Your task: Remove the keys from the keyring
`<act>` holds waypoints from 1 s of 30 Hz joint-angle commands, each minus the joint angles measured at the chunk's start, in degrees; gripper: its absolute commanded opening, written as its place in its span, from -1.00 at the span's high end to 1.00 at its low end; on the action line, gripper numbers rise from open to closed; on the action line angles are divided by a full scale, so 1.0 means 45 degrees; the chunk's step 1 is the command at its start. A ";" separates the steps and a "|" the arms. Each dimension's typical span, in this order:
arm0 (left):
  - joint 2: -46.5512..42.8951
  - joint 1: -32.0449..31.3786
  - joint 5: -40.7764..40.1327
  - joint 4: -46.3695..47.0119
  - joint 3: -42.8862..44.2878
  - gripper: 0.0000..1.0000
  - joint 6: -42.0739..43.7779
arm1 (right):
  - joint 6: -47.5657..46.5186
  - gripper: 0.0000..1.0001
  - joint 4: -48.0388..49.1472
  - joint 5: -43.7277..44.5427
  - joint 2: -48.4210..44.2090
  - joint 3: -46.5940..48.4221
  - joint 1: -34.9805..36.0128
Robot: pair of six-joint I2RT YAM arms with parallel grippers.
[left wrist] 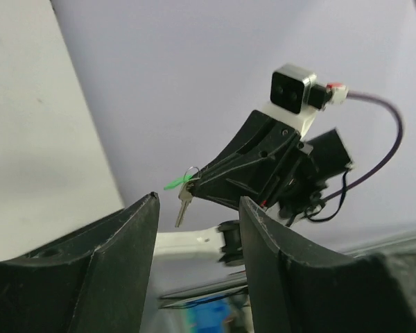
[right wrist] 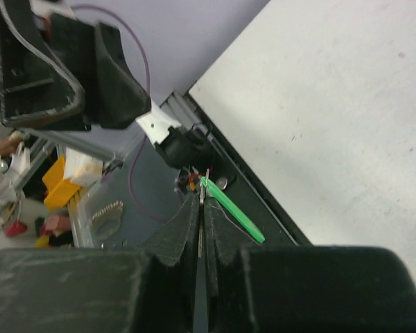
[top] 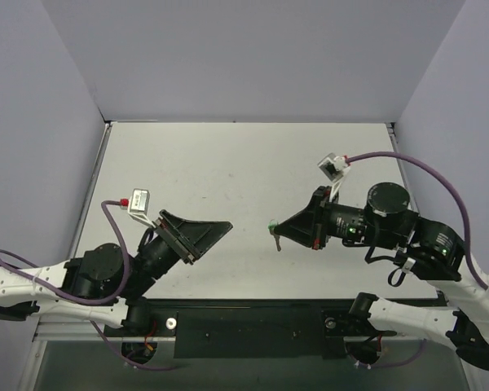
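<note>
My right gripper (top: 279,230) hangs above the table's middle, shut on the keyring. The keyring's green fob (right wrist: 232,206) sticks out sideways from the pinched fingertips (right wrist: 187,215), with a thin metal loop caught between them. A small silver key (left wrist: 182,210) dangles below the green keyring (left wrist: 174,184) in the left wrist view, and it shows as a dark sliver (top: 277,241) from above. My left gripper (top: 220,230) is open and points at the key from the left, a short gap away. Nothing lies between the left gripper's fingers (left wrist: 118,257).
The white table (top: 244,163) stretches back to grey walls. A black rail (top: 253,326) with both arm bases runs along the near edge. Clutter off the table's edge, including a yellow object (right wrist: 55,184), shows in the right wrist view.
</note>
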 commanded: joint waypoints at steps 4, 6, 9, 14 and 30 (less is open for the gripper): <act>-0.0395 -0.0019 0.2459 -0.2928 0.1810 -0.17 0.7186 | -0.0612 1.00 0.0146 -0.2082 0.0436 -0.0052 0.1540; -0.0512 -0.0020 0.2717 -0.3104 0.1967 -0.17 0.7696 | -0.0866 1.00 0.0166 -0.2238 0.0670 0.0144 0.2028; -0.0766 -0.0039 0.3594 -0.2638 0.1812 -0.18 0.8420 | -0.1178 1.00 0.0185 -0.2667 0.0964 0.0553 0.2711; -0.0671 -0.0039 0.7026 -0.1290 0.1615 -0.22 1.0217 | -0.1608 1.00 0.0185 -0.3059 0.1471 0.1003 0.3688; 0.0795 -0.0019 0.9320 -0.1582 0.2261 -0.39 1.0902 | -0.1843 1.00 0.0400 -0.3079 0.1374 0.1238 0.4100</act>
